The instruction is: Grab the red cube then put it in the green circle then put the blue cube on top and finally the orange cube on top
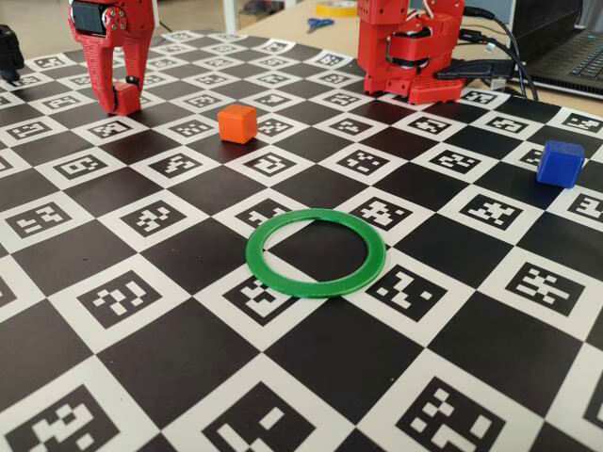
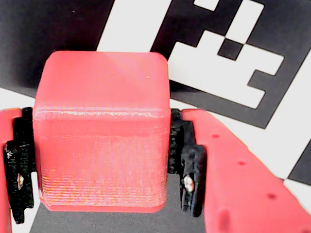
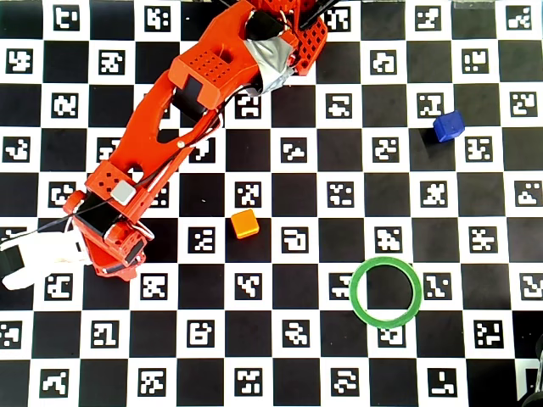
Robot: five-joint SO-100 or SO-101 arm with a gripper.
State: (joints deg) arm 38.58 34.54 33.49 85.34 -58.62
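Note:
The red cube (image 2: 102,131) sits between my gripper's (image 2: 99,121) black pads, which press on both of its sides. In the fixed view the gripper (image 1: 120,94) is at the far left of the board with the red cube (image 1: 125,98) low at its tips, at or just above the surface. In the overhead view the gripper (image 3: 109,244) hides the cube. The orange cube (image 1: 236,123) (image 3: 244,224) stands to the right of the gripper. The green circle (image 1: 316,285) (image 3: 353,292) lies flat and empty mid-board. The blue cube (image 1: 560,163) (image 3: 448,126) stands at the far right.
The checkerboard marker mat (image 1: 188,377) covers the table. The arm's red base (image 1: 410,47) stands at the back edge. A laptop and cables (image 1: 565,47) lie behind it at the right. The white object (image 3: 42,259) at the mat's left edge is part of the gripper's mount.

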